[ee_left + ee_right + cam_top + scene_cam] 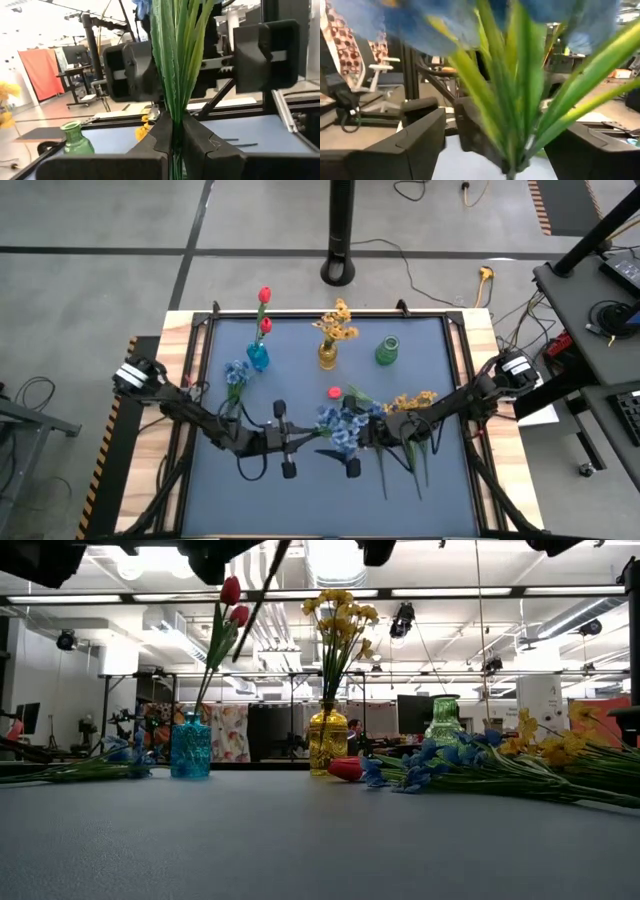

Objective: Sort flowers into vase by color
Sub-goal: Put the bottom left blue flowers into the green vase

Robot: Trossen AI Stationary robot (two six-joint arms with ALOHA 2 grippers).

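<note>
Mid-sort: the left pincer (172,132) pinches a blue-blossomed sprig (343,423) mid-bench, facing the spread right pincer (495,145). Red and yellow sprigs stand in vases; several lie unsorted on the bench (300,340).

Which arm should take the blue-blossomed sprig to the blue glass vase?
Left, probably: the left gripper is shut on the blue-blossomed sprig, the blue glass vase stands on its side, and the right gripper is open.
</note>
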